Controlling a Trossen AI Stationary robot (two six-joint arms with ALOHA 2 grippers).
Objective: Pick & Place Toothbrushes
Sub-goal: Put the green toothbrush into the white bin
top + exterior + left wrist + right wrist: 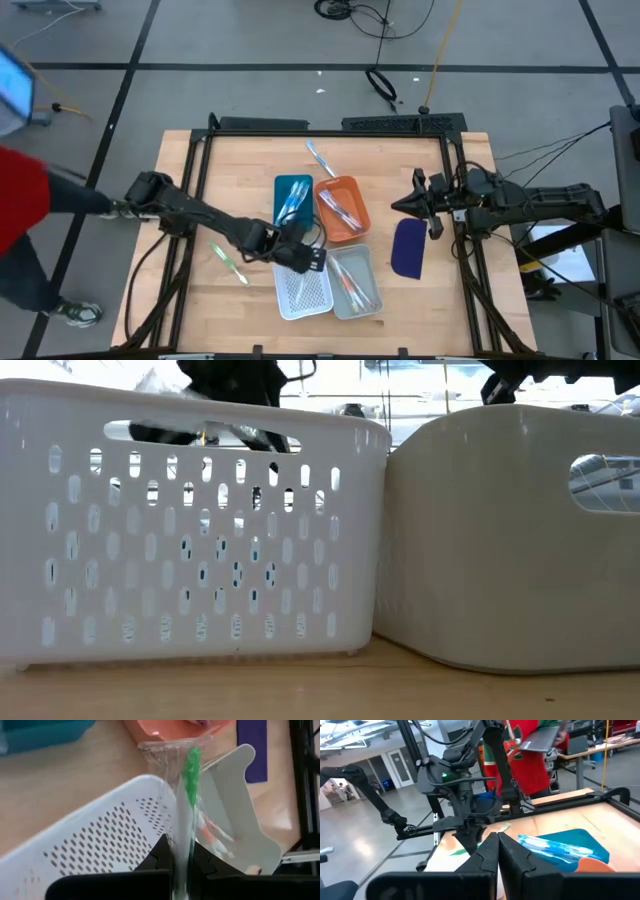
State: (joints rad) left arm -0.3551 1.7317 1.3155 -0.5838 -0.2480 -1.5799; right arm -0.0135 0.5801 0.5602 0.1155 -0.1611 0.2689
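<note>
My left gripper (182,862) is shut on a green toothbrush (189,785) in a clear wrapper, above the white perforated basket (100,840) at the table's near middle (303,288). Beside it, a solid white tray (356,282) holds a few toothbrushes. More toothbrushes lie in the teal tray (293,198) and the orange tray (342,208). One green toothbrush (228,262) and one bluish toothbrush (318,157) lie flat on the table. My right gripper (497,845) is shut on nothing and hovers at the table's right edge (402,205). My left gripper pinches the green toothbrush's handle (182,845) between its two fingers. The fingers slant down and lie along the brush, which sticks out past their tips, its green end (191,757) farthest away. The brush is lifted clear, over the perforated basket's rim.
A dark blue flat oblong piece (408,248) lies right of the trays. In the low view, the perforated basket (190,530) and the solid tray (510,540) fill the foreground. A person in a red top (20,190) stands at the table's left.
</note>
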